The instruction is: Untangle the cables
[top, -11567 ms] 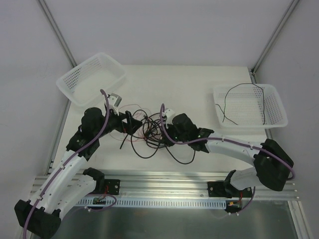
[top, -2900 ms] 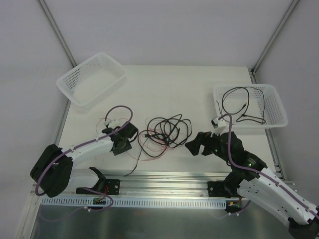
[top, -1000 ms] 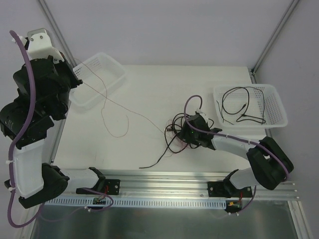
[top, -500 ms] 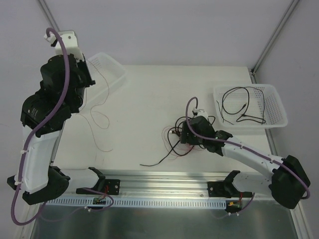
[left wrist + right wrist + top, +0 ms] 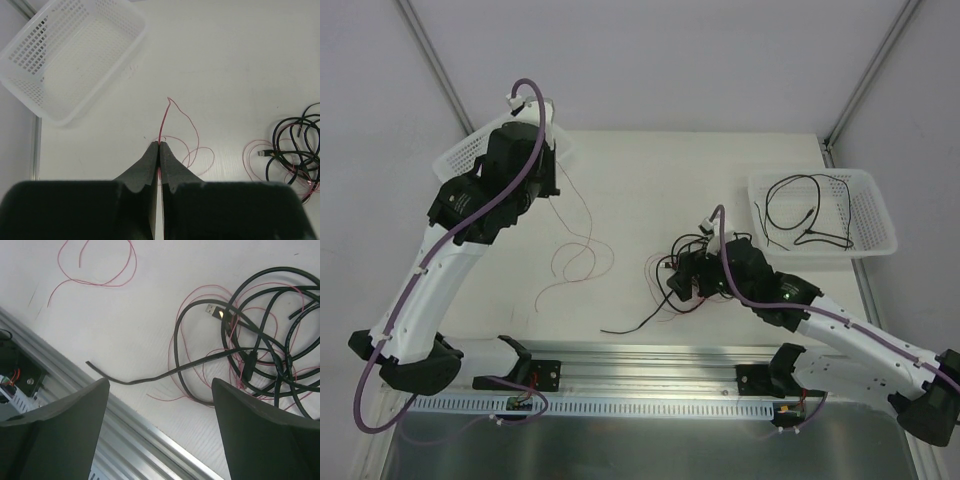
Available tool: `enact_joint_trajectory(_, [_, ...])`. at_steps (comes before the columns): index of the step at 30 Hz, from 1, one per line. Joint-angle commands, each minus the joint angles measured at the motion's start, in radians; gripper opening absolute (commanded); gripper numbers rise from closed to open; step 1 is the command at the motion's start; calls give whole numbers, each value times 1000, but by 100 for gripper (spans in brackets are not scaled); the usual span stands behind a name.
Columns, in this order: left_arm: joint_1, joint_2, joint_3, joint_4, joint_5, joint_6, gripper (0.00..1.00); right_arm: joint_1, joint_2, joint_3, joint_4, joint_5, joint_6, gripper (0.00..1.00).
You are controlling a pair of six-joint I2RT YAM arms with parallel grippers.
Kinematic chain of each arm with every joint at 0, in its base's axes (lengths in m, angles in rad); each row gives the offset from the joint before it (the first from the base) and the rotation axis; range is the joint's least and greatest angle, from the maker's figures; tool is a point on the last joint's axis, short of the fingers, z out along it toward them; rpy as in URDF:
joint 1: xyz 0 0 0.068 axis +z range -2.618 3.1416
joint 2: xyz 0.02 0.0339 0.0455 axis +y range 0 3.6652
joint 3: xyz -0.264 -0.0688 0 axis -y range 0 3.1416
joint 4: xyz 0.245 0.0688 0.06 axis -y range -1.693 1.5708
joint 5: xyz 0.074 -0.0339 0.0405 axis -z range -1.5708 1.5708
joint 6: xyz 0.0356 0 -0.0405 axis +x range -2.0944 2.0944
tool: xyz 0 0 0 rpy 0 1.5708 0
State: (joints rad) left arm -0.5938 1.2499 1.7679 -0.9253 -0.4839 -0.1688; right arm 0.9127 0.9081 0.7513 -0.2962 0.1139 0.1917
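Red wire (image 5: 164,120) clear of the tangle (image 5: 255,347) — into the basket (image 5: 70,60) next.
Left jaws pinch it beside the basket; let go with its tail still on the counter (image 5: 720,180). Right jaws hang spread above the tangle.

No text, brand, number or sign is readable in any view: nothing on the cables (image 5: 235,322), on the left basket (image 5: 30,92), on the right basket (image 5: 875,215), or on the table (image 5: 720,180).
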Motion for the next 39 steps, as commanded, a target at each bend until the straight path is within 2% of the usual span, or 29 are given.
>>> enact_joint_trajectory(1, [15, 37, 54, 48, -16, 15, 0, 20, -70, -35, -3, -57, -41, 88])
enact_joint_trajectory(4, [67, 89, 160, 49, -54, 44, 0, 34, -127, -41, -29, -65, -44, 90])
enact_joint_trajectory(8, [202, 158, 347, 85, -22, 84, 0, 34, -182, -21, -83, -66, -60, 91])
enact_joint_trajectory(11, [261, 230, 435, 121, 8, 115, 1, 35, -198, 3, -133, -63, -75, 91])
enact_joint_trajectory(22, [560, 514, 433, 355, 25, 178, 0, 35, -222, -21, -127, -94, -66, 92])
enact_joint_trajectory(27, [620, 692, 436, 387, 39, 173, 1, 35, -195, -43, -115, -88, -64, 92])
enact_joint_trajectory(30, [654, 784, 432, 388, 19, 170, 7, 35, -169, -47, -115, -74, -69, 92])
enact_joint_trajectory(32, [670, 816, 424, 387, 5, 135, 23, 34, -158, -47, -112, -74, -74, 93])
enact_joint_trajectory(34, [675, 821, 410, 387, -2, 121, 48, 35, -146, -47, -110, -77, -74, 93])
enact_joint_trajectory(35, [675, 813, 395, 385, 1, 117, 72, 34, -143, -49, -107, -80, -77, 93])
enact_joint_trajectory(39, [674, 682, 289, 382, 30, 4, 99, 34, -132, -50, -90, -86, -80, 93])
